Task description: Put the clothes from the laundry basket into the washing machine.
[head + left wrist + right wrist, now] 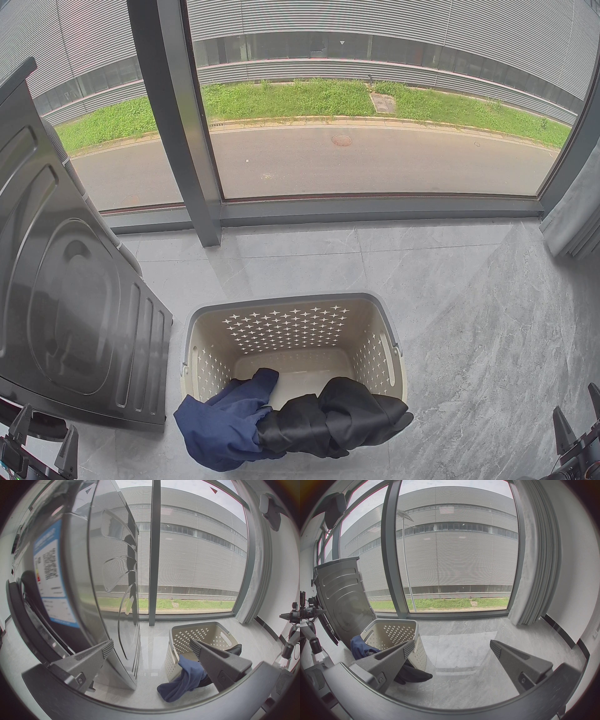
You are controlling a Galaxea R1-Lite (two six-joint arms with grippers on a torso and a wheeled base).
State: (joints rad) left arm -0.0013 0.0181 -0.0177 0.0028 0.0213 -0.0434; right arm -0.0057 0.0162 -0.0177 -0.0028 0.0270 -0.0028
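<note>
Currently both grippers sit low at the near edge of the scene, with nothing in either. Left gripper: jaws spread wide, empty. Right gripper: jaws likewise apart, empty.

Laundry basket stands on the grey floor straight ahead, between the 2 arms and closer to the left one. 2 garments are slumped over its near rim, half in and half out: a blue garment on the left side and a black garment on the right, touching and partly twisted together. Taken as 1 bundle, the long axis runs left to right along the rim, across the line of approach.

Washing machine stands at the left, its ribbed dark side just beside the basket.

Judgement: the task looks to be at its start. The left gripper is nearer the blue garment, and the machine is on its side too. The right gripper is well apart from the black one. A grab from above, jaws set across the bundle, seems likely. Risk: the tangled pair may lift together or drag the basket.
</note>
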